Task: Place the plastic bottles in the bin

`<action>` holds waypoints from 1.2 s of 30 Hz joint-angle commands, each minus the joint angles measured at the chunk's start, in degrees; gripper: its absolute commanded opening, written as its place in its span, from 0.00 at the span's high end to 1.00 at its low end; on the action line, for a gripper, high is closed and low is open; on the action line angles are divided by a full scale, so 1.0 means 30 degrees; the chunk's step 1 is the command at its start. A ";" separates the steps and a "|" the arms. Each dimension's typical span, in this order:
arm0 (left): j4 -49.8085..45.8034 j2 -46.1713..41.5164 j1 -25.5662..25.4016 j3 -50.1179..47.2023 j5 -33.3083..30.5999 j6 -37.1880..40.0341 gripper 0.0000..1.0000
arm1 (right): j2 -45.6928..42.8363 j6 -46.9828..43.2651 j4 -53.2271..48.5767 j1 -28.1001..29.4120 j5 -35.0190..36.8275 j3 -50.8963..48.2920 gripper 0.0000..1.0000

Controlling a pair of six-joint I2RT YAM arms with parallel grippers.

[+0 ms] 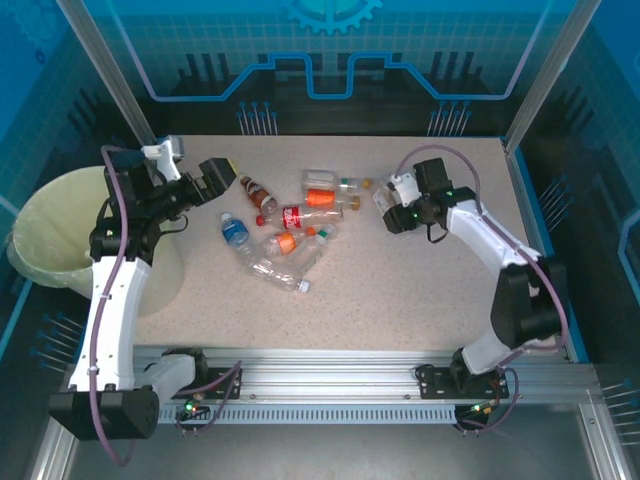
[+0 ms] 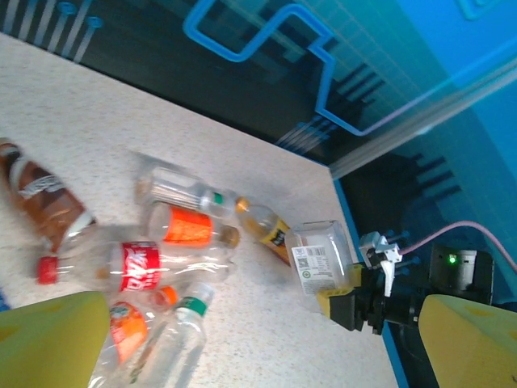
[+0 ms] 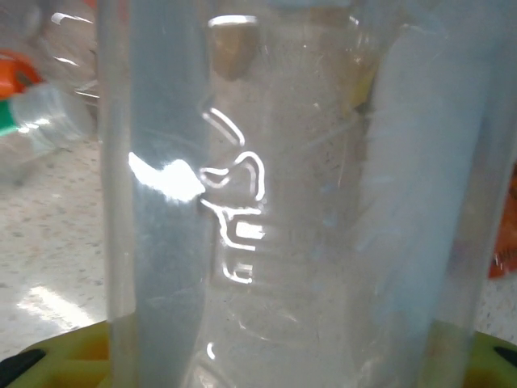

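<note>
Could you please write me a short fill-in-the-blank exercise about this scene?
The bin stands on the robot's ___ side.
The left gripper has its jaws ___.
The right gripper is closed on a clear ___.
Missing words: left; open; container.

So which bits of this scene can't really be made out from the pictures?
- Top external view: the left arm covers part of the bin, so what lies inside is unclear.
- Top external view: print on the piled bottles is too small to read.
- Right wrist view: the clear container sits so close that it blurs; the frame edges cut off its ends.
- Left wrist view: the brown bottle is cut by the left edge.
</note>
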 commanded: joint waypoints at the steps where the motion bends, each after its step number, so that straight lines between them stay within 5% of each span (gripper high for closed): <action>1: 0.1607 -0.0334 -0.0959 -0.0416 0.1149 -0.0380 0.01 | -0.2138 0.3356 0.1726 0.0262 -0.1451 -0.1539 0.68; 15: 0.5094 0.2019 -0.6627 -0.1080 0.1652 0.0104 0.01 | -0.8333 1.1486 0.8689 0.1335 -0.8373 -0.5466 0.71; 25: 0.9540 0.4191 -0.9390 -0.1225 0.2867 -0.1707 0.01 | -0.7810 1.3951 1.1937 0.2824 -1.1826 -0.4229 0.71; 36: 1.1633 0.4974 -1.0051 -0.1254 0.3454 -0.2978 0.01 | -0.6407 1.5626 1.5257 0.4821 -1.4399 -0.2939 0.70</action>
